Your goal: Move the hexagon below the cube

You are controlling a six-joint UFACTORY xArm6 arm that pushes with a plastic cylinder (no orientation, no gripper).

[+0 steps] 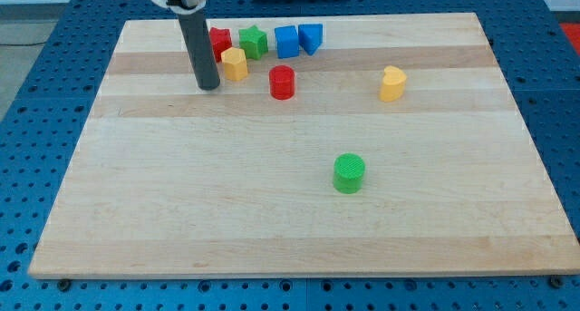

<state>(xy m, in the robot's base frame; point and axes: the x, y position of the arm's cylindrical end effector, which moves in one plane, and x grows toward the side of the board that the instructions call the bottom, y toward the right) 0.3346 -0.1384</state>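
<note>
My tip (208, 86) rests on the board (272, 220) near the view's top left. A yellow block (235, 64), hexagon-like, sits just to the tip's right, a small gap apart. A blue cube (286, 41) stands in the row along the top edge, up and to the right of the yellow block. A red block (282, 82), round or hexagonal, lies just below the cube. The rod hides part of a red block (220, 42) behind it.
The top row also holds a green star (254, 42) and a second blue block (311, 37), wedge-like. A yellow heart-like block (391, 83) sits at the right. A green cylinder (349, 173) stands alone below centre.
</note>
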